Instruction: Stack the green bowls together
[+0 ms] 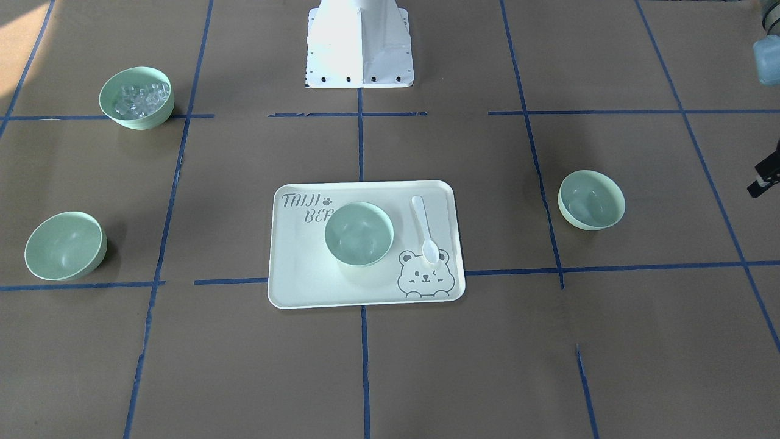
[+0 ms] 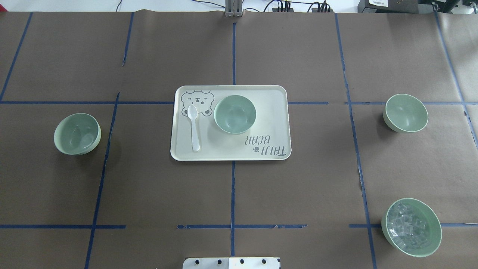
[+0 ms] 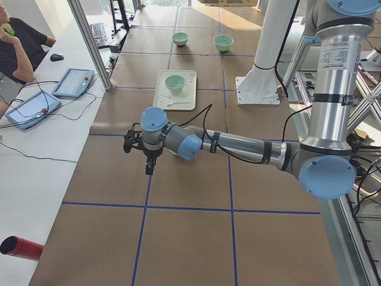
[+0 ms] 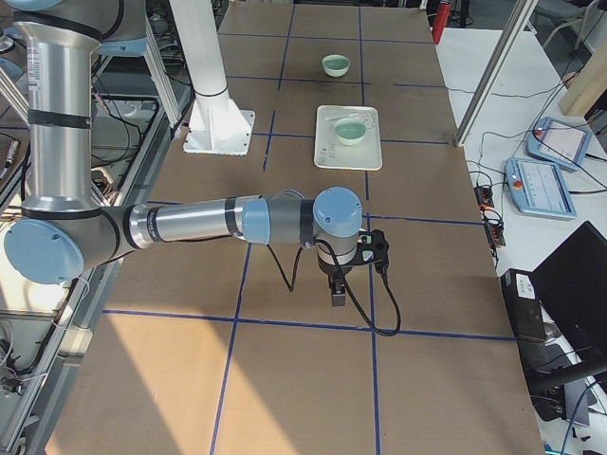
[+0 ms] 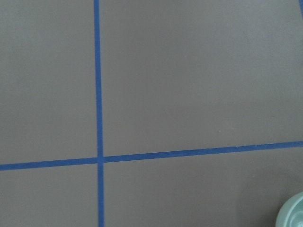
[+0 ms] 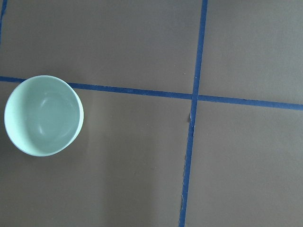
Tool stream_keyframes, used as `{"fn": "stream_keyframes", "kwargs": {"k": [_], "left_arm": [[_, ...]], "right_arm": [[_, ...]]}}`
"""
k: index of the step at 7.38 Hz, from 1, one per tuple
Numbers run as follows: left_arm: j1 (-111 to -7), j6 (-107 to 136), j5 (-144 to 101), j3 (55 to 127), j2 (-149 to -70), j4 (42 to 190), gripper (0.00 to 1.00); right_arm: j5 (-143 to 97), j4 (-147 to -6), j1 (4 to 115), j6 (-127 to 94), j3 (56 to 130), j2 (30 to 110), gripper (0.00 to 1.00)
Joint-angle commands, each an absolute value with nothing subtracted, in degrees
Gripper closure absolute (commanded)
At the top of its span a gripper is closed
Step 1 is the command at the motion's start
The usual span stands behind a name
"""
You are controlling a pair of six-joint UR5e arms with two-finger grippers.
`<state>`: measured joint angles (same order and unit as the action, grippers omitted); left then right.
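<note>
Three empty pale green bowls stand apart. One (image 2: 235,114) sits on the bear-print tray (image 2: 269,97), also in the front view (image 1: 358,233). One (image 2: 77,133) is on my left (image 1: 591,199). One (image 2: 406,113) is on my right (image 1: 65,246) and shows in the right wrist view (image 6: 43,115). A bowl rim (image 5: 293,213) shows at the corner of the left wrist view. My left gripper (image 3: 149,165) hangs over the table's left end. My right gripper (image 4: 339,290) hangs over the right end. Neither holds anything; both are open.
A fourth green bowl (image 2: 411,227) filled with clear cubes stands near my right front (image 1: 136,97). A white spoon (image 2: 194,127) lies on the tray beside the bowl. The robot's white base (image 1: 359,46) is at the table's edge. Blue tape lines cross the brown paper.
</note>
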<state>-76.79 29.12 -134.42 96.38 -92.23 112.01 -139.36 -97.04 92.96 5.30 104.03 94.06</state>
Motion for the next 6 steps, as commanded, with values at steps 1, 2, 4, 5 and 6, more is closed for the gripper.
{"fn": "stream_keyframes", "kwargs": {"k": [1, 2, 4, 5, 6], "left_arm": [[-67.6, 45.8, -130.4, 96.5, -91.6, 121.6, 0.00], [-63.6, 51.4, -126.4, 96.5, -91.6, 124.1, 0.00], [-56.5, 58.4, -119.7, 96.7, -91.6, 124.8, 0.01], [-54.1, 60.7, -118.1, 96.7, -91.6, 124.8, 0.02], [-51.4, 62.0, -116.6, 96.4, -91.5, 124.9, 0.03]], "right_arm": [[-139.3, -96.9, 92.6, 1.7, 104.1, 93.9, 0.00], [-139.5, -96.9, 92.5, -0.4, 104.3, 93.4, 0.00], [-139.6, -96.9, 92.4, -0.4, 104.4, 93.3, 0.00], [-139.7, -96.9, 92.4, -0.5, 104.4, 93.4, 0.00], [-139.7, -96.9, 92.4, -0.5, 104.4, 93.3, 0.00]]}}
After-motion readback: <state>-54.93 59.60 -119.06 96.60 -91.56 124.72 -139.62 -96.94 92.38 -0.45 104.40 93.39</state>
